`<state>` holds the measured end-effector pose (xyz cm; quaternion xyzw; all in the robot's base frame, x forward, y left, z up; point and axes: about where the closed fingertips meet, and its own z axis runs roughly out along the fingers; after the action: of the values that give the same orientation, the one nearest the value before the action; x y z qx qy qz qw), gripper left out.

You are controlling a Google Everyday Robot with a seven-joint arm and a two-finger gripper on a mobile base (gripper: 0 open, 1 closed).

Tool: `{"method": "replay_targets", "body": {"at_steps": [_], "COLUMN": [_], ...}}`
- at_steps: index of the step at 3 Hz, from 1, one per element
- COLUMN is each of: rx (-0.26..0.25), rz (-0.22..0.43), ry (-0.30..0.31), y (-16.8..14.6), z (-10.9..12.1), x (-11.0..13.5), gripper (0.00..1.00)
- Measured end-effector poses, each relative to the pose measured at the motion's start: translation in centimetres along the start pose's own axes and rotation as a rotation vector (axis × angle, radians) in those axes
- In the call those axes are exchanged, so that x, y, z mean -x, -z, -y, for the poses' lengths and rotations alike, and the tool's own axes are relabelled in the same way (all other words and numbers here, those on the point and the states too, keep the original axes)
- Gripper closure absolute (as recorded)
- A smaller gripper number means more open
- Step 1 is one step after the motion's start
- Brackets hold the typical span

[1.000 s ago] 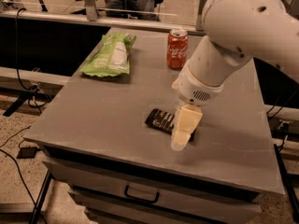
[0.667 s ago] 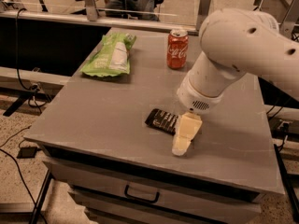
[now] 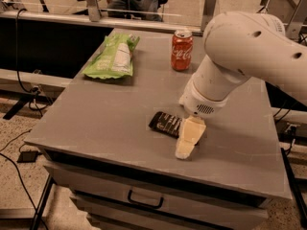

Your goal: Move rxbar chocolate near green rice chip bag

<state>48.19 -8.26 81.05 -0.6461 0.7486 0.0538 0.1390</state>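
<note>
Evidently the reaching-and-grasping step is in hand: the gripper (image 3: 188,139) is lowered to the tabletop at the 3 o'clock end of the rxbar chocolate (image 3: 166,123), touching it or very nearly so, and the bar is not lifted. Whether the gripper is spread wide or closed narrow cannot be told, since it is seen only as one pale mass under the white arm (image 3: 240,56). The bar is seen lying flat on the grey table (image 3: 110,123), a little toward 5 o'clock of the table's middle. The green rice chip bag (image 3: 112,56) is laid well apart from it, toward 10 o'clock, near the far left edge. A red soda can (image 3: 182,50) is stood upright at roughly 12 o'clock from the bar, on the bag's 3 o'clock side. By judgement, a secure hold on the thin, shiny wrapper is called for next. A carry toward 10 o'clock is then needed, with the can avoided, and a release just beside the bag.
</note>
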Motion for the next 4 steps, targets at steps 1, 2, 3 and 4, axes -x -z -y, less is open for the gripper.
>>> {"method": "replay_targets", "body": {"at_steps": [1, 2, 3, 4], "rx": [0.0, 0.0, 0.0, -0.041], "rz": [0.0, 0.0, 0.0, 0.016], "ry": [0.0, 0.0, 0.0, 0.055], "y": [0.9, 2.1, 2.1, 3.4], "z": [0.1, 0.2, 0.2, 0.3], "x": [0.3, 0.6, 0.6, 1.5], "gripper": [0.68, 1.0, 1.0, 1.0]}}
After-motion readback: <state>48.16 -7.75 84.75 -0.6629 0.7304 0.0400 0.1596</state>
